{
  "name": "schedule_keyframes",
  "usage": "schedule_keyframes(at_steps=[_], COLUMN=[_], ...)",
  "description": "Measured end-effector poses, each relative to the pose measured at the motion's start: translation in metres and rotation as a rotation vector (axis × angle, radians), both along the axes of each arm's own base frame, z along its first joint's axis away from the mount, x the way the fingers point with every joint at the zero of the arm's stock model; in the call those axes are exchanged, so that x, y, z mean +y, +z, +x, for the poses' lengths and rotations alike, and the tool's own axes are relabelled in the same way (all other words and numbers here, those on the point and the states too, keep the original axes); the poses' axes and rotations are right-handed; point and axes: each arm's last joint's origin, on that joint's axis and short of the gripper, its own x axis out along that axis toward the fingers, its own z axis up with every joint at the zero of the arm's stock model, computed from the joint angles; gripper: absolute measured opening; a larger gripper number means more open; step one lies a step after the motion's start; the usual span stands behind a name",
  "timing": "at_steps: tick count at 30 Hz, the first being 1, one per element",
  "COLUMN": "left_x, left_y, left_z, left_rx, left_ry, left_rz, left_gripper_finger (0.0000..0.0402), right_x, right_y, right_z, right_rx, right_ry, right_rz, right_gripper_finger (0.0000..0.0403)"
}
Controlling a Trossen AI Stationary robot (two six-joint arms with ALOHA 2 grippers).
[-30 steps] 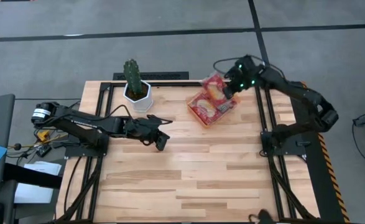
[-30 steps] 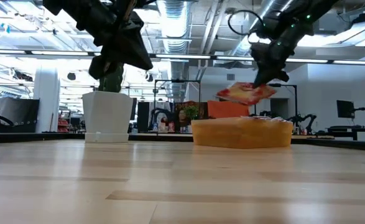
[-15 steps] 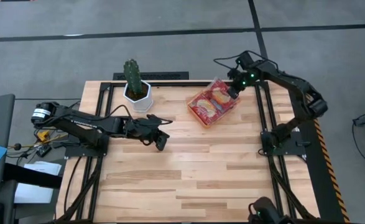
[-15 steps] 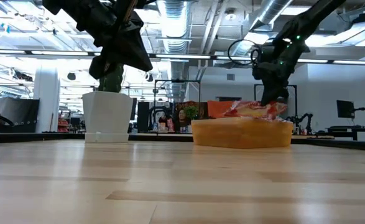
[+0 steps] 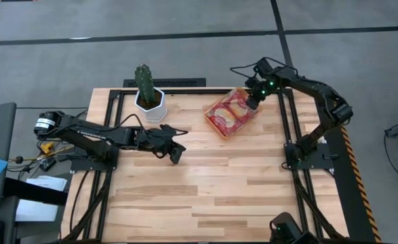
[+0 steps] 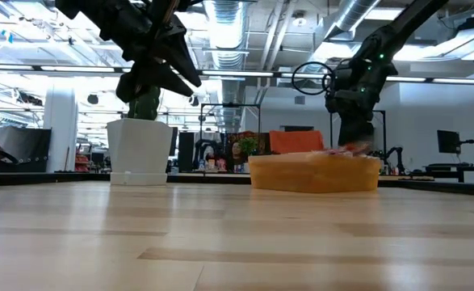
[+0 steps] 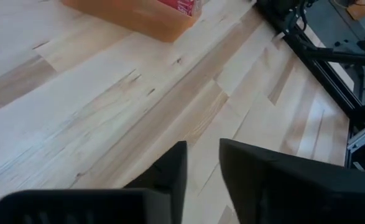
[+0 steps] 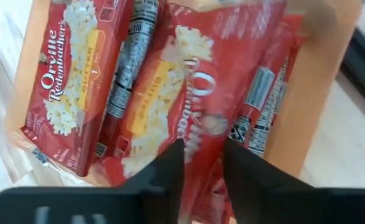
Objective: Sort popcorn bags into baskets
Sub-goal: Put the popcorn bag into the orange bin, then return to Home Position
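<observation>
Pale wooden planks (image 5: 205,190) are lying bare across nearly the whole tabletop, with a grey floor around the frame and a lit workshop showing beyond the far edge. I am holding my right gripper (image 5: 252,103) just over the far right corner of the shallow, square-ish bright orange tray (image 5: 213,125), and my right wrist view is showing its two dark fingers (image 8: 163,180) standing a little apart with nothing between them. Directly beneath them the small flat red popcorn packets (image 8: 170,93) with yellow centre panels are lying side by side and overlapping inside the tray, filling it almost wall to wall. My left gripper (image 5: 175,152) is waiting over the bare wood in front of the white pot with the green cactus (image 5: 148,95), well apart from the tray; its fingers (image 7: 170,174) are also parted slightly and gripping nothing. I am seeing no packet lying loose anywhere on the table, so I am judging the sorting to be finished or very nearly so, with only my arms left to pull clear.
</observation>
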Motion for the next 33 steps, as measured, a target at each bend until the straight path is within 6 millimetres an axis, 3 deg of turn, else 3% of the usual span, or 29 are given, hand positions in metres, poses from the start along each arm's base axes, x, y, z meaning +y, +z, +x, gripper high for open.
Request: schedule_keyframes(at_steps=[6,12,17,22,26,29,33], left_x=[0.0,-0.001,0.001,0.006,0.007,0.01,0.016], left_y=[0.0,0.012,0.039,0.061,0.078,0.09,0.077], left_z=[0.0,0.001,-0.015,-0.042,-0.061,-0.084,-0.117], left_rx=[-0.004,-0.089,-0.185,-0.196,-0.34,-0.548,-0.637], left_ry=[0.0,-0.046,-0.124,-0.18,-0.163,-0.158,-0.134], left_rz=[-0.001,0.022,0.186,0.399,0.473,0.542,0.554], left_gripper_finger=[0.0128,0.0143,0.0144,0.0144,0.0144,0.0144,0.0144], right_x=[0.0,0.007,0.045,0.096,0.141,0.166,0.186], right_y=[0.016,0.064,0.113,0.14,0.148,0.133,0.11], right_z=[-0.012,-0.029,-0.044,-0.062,-0.067,-0.071,-0.076], right_rx=[-0.008,-0.176,-0.335,-0.443,-0.771,-0.947,-1.132], right_ry=[-0.063,-0.168,-0.075,-0.075,0.166,0.23,0.25], right_rz=[-0.06,-0.114,-0.233,-0.284,-0.403,-0.391,-0.377], right_gripper_finger=[0.0191,0.0219,0.0223,0.0219,0.0216,0.0214,0.0217])
